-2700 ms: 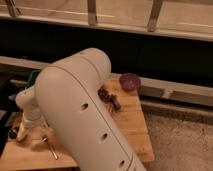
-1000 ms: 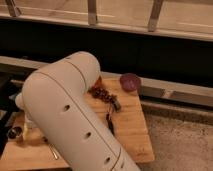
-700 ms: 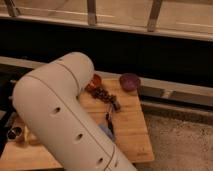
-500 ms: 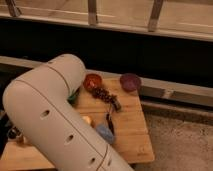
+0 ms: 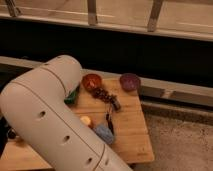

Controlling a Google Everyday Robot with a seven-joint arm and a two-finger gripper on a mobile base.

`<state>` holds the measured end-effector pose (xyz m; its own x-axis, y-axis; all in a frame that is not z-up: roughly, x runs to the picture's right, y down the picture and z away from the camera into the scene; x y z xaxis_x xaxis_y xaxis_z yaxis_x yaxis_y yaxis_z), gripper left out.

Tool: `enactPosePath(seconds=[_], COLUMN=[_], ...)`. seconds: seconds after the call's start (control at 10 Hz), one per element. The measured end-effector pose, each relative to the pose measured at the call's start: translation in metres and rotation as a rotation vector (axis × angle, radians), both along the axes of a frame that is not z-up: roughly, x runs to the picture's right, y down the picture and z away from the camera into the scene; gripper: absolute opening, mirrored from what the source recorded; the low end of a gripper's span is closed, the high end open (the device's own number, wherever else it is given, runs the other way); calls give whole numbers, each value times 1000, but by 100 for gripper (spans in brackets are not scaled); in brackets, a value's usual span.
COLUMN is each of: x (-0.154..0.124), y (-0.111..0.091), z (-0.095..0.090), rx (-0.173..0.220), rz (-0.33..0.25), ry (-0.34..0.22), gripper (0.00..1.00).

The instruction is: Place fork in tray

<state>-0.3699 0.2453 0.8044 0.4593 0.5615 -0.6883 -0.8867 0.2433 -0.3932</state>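
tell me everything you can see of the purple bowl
The purple bowl is small, round and dark purple, upright with its open side up, on the far right corner of the wooden table. Nothing seems to touch it; the red-orange bowl sits apart to its left. The hand barely shows at far left, past the white arm.

On the wooden table (image 5: 131, 136), a first bowl (image 5: 92, 81) is set at 12 o'clock and a second bowl (image 5: 129, 81) at 1 o'clock. A strip of the tray (image 5: 73, 95) is seen at the first bowl's 8 o'clock, beside the arm (image 5: 50, 120); the gripper (image 5: 10, 134) is largely hidden behind the arm at the table's 9 o'clock edge
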Motion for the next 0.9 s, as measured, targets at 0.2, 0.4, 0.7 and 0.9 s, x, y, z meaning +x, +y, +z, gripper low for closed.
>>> enactPosePath(seconds=[0.2, 0.4, 0.7, 0.9], x=[1, -2, 1, 0], y=[-5, -5, -1, 0], z=[-1, -5, -3, -1], rx=[5, 1, -4, -3], rz=[-1, 0, -5, 17], ry=[1, -4, 4, -1], gripper=[17, 1, 0, 0])
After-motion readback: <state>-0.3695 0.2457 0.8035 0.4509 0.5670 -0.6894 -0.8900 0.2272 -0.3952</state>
